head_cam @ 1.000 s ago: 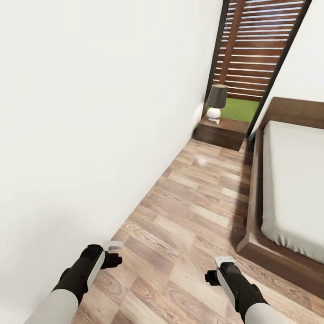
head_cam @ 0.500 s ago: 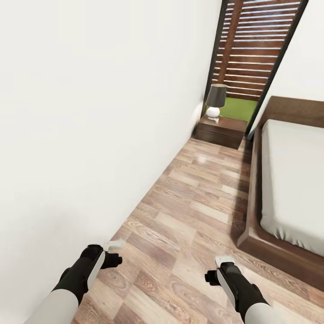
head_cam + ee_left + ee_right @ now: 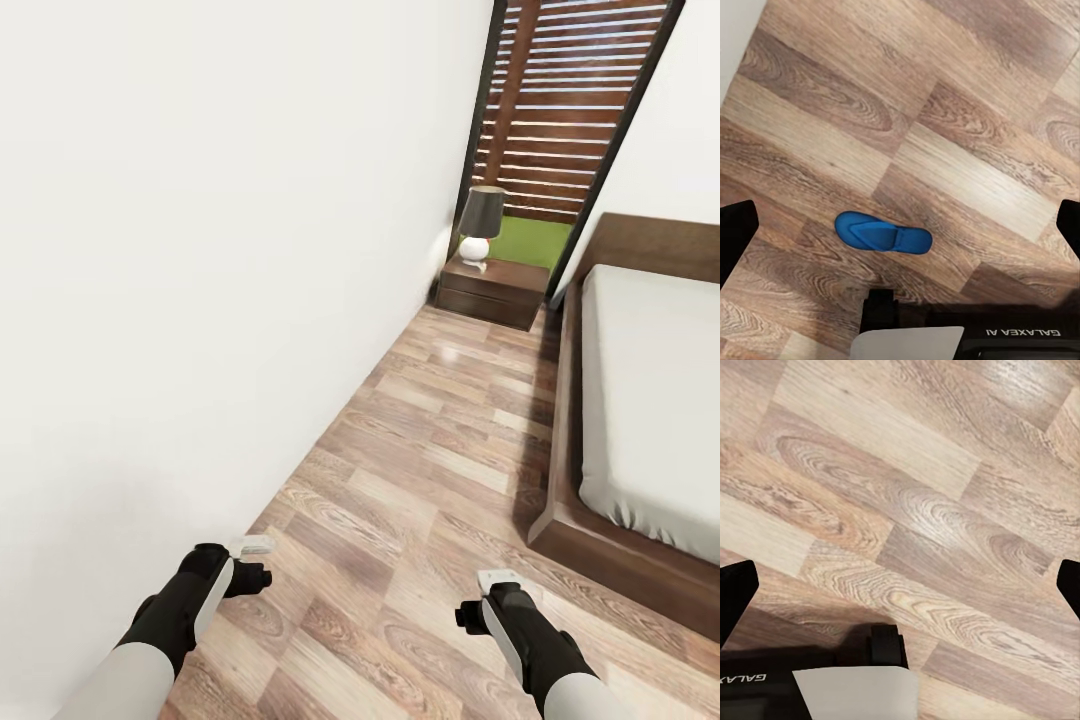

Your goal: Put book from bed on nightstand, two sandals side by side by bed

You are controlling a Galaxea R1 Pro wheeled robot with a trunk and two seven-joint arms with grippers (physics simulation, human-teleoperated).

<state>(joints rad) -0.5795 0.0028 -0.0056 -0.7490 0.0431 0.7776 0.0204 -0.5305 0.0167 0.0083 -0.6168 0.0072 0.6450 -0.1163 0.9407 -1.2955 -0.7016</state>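
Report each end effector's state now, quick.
Left end effector: open, holding nothing; a blue sandal lies on the floor below it.
Right end effector: open, holding nothing, over bare wood floor.

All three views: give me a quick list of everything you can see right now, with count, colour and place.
sandal: one, bright blue, flat on the wood floor in the left wrist view
bed: one, dark-brown frame with light-grey mattress, at right
nightstand: one, dark brown, far corner between wall and bed
lamp: one, dark shade on white base, on the nightstand
window: one, dark frame, brown slats and green lawn behind
left end effector: one, low over the floor
right end effector: one, low over the floor
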